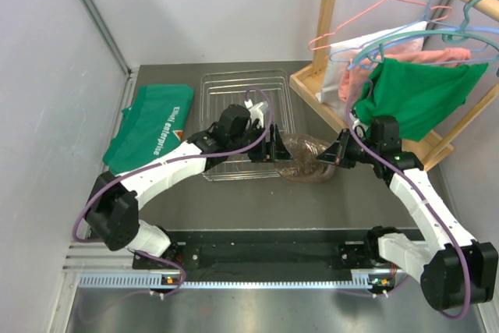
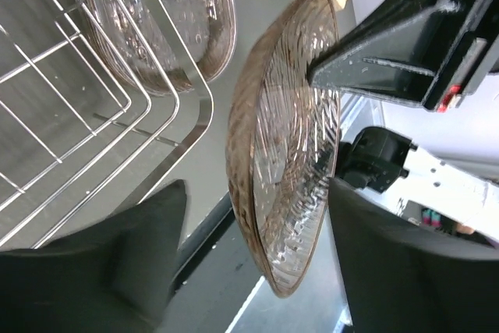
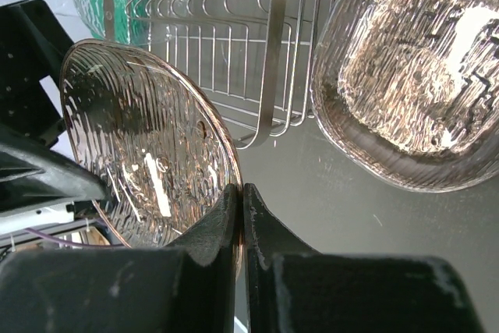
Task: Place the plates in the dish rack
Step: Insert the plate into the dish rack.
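Plates (image 1: 306, 166) lie on a grey table (image 1: 257, 204) between white walls (image 1: 234, 5).

Two arms meet over the table (image 1: 234, 200); the dish rack (image 1: 245, 115) sits at its far middle; a folded bag (image 1: 152, 126) lies left of the rack; a wooden clothes stand (image 1: 333, 5) with hung garments (image 1: 421, 91) stands to the far right; overlapping plates (image 2: 187, 13) lie on the table just outside the rack's near right corner; an upright plate (image 2: 284, 154) is held in the air above that corner, between the spread fingers of the left gripper (image 2: 257, 193), its rim pinched from the right by the right gripper (image 3: 240, 193).
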`<action>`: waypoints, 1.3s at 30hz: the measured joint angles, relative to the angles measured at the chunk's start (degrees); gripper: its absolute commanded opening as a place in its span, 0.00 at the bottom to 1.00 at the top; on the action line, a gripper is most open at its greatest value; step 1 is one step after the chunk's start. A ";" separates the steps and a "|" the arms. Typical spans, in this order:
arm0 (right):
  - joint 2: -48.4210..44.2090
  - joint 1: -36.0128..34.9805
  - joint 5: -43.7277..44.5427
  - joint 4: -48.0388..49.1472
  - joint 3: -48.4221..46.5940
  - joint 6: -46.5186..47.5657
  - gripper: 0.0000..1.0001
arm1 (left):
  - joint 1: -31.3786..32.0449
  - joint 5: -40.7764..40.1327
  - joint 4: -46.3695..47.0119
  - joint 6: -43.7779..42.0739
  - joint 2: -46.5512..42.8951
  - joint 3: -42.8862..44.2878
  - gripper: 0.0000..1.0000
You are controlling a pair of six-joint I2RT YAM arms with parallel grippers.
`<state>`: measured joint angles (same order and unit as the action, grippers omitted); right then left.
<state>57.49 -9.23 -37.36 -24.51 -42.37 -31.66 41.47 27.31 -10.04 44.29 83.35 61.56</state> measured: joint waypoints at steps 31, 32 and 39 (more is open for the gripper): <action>4.07 -0.39 -1.97 -6.38 2.14 3.28 0.78 | 0.39 -21.68 -15.69 -9.99 -4.57 10.10 0.00; 4.92 -0.39 -2.16 -7.85 2.14 4.35 0.78 | 0.33 -22.64 -16.15 -10.16 -4.90 10.47 0.00; 6.38 -1.57 -2.10 -13.11 2.60 8.33 0.85 | 0.24 -26.64 -18.95 -11.39 -5.33 11.39 0.00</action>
<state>63.88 -10.81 -39.46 -37.63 -39.77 -23.33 41.71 0.67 -28.99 32.91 78.02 72.95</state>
